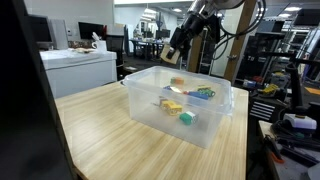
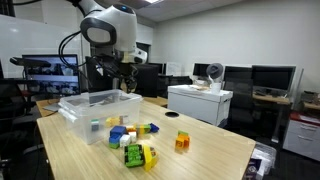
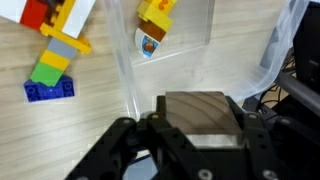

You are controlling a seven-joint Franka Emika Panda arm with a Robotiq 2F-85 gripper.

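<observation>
In the wrist view my gripper [image 3: 200,128] is shut on a wooden block [image 3: 200,112], its grain showing between the black fingers. In both exterior views the gripper [image 1: 179,52] [image 2: 124,82] hangs above a clear plastic bin [image 1: 150,85] [image 2: 75,108]. Several coloured toy blocks [image 1: 183,103] lie in the bin. The bin's clear wall [image 3: 124,75] runs below the gripper. A stack of red, yellow, green and blue bricks [image 3: 52,55] lies to its left, and a yellow and orange piece [image 3: 154,22] to its right.
Loose coloured bricks [image 2: 130,140] and an orange block [image 2: 182,142] lie on the wooden table [image 2: 200,155] beside the bin. A white cabinet [image 1: 82,68] [image 2: 200,102] stands past the table's edge. Desks, monitors and cables fill the room behind.
</observation>
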